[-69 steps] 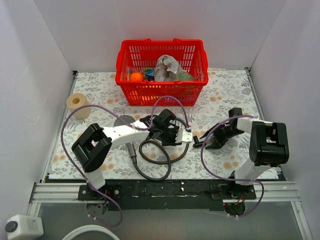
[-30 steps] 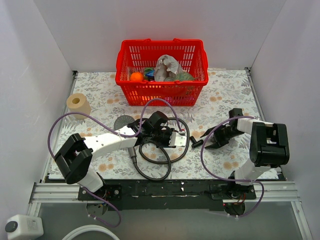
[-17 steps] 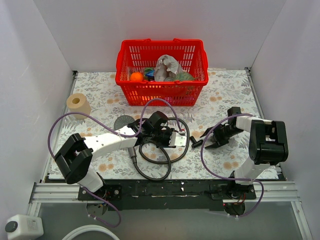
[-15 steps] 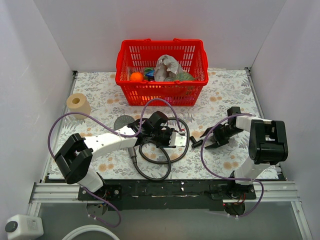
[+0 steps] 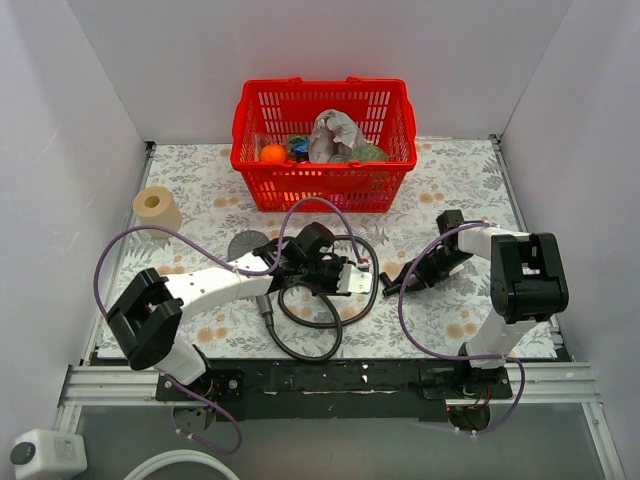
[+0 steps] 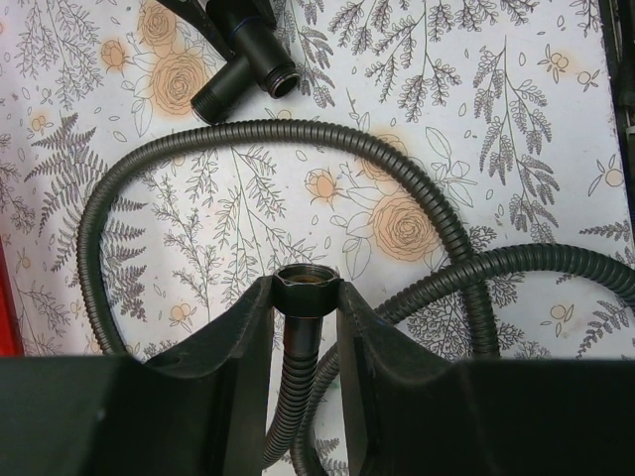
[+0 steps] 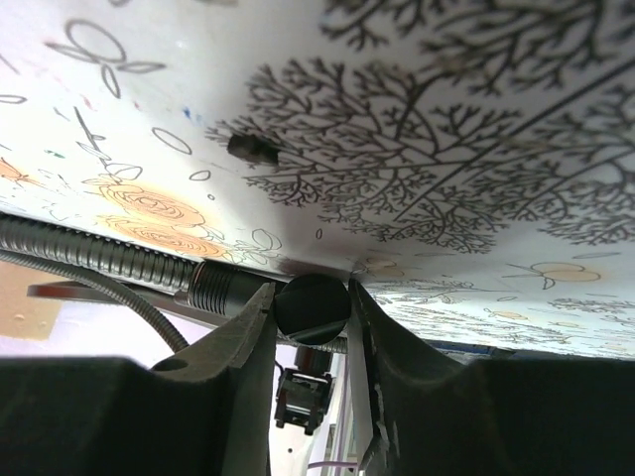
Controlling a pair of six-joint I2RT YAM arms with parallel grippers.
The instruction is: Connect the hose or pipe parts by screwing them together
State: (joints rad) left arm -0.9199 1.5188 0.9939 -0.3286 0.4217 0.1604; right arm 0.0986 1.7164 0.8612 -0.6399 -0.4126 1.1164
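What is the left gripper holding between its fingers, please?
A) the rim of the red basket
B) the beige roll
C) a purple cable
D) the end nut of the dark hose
D: in the left wrist view the left gripper is shut on the hose end nut. The nut's open mouth shows at the fingertips, and the ribbed hose loops over the table beyond it.

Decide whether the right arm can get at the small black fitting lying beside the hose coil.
Likely yes: the right gripper sits around the black fitting, fingers close against both sides; the hose lies beside it, not over it.
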